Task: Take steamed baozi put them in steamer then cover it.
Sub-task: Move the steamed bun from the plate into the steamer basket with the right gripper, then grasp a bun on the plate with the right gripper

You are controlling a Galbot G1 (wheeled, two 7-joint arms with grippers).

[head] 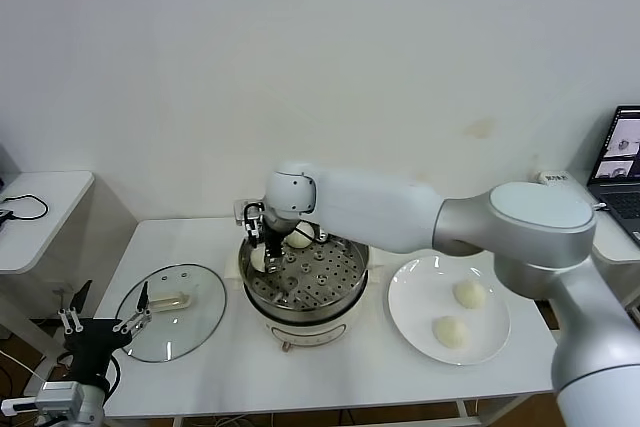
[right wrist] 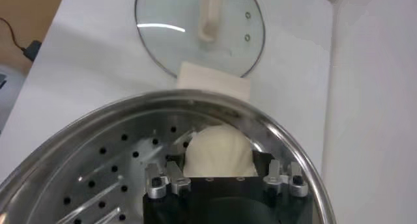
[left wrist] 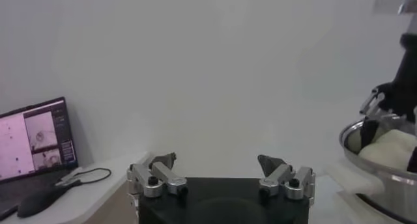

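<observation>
steamer [head: 305, 282] takes the right gripper [head: 266, 259] at its far-left inner wall, jaws partly spread around a baozi [right wrist: 218, 152] for placing; left gripper [left wrist: 220, 180] idles wide open beside the cover [head: 172, 311].

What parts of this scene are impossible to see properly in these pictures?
- Head view: the right tool covers most of one bun in the steamer.
- Right wrist view: its fingertips are behind that bun; the lid is cut off by the edge.
- Head view: laptop screen too small to read.

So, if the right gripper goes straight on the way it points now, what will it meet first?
Probably the perforated tray of the steamer. The right gripper points down into it, jaws around a baozi resting there.
</observation>
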